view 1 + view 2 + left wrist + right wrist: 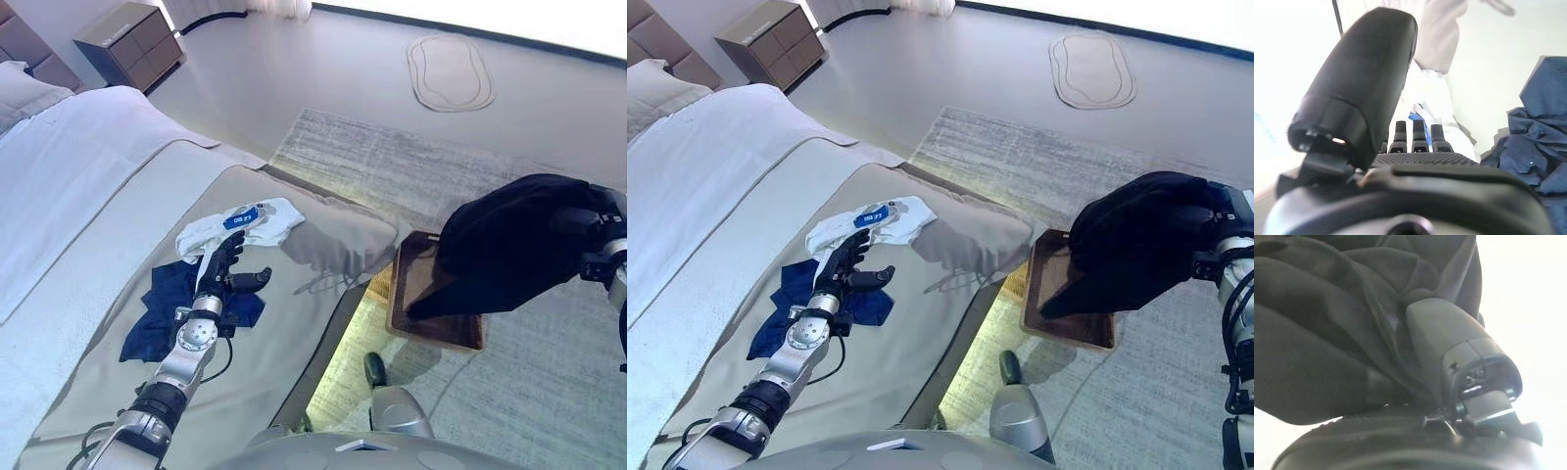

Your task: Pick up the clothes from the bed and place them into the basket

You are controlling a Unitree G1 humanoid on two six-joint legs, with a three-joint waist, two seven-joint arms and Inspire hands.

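My right hand (600, 227) is shut on a black garment (505, 245) and holds it in the air above the brown basket (468, 331) on the rug beside the bed. In the right wrist view the thumb (1449, 338) presses into the black cloth (1327, 333). My left hand (227, 266) is open, fingers straight, over the bed. It hovers just above a dark blue garment (157, 308), with fingertips by a white garment with a blue patch (250, 223). Both garments show in the left wrist view, blue (1533, 142) and white (1435, 115).
The bed (98, 196) has a beige cover and a white sheet, with a pillow (20, 93) at the far left. A brown nightstand (132, 41) stands beyond it. A grey rug (392, 166) covers the floor. A pale oval mat (451, 70) lies further off.
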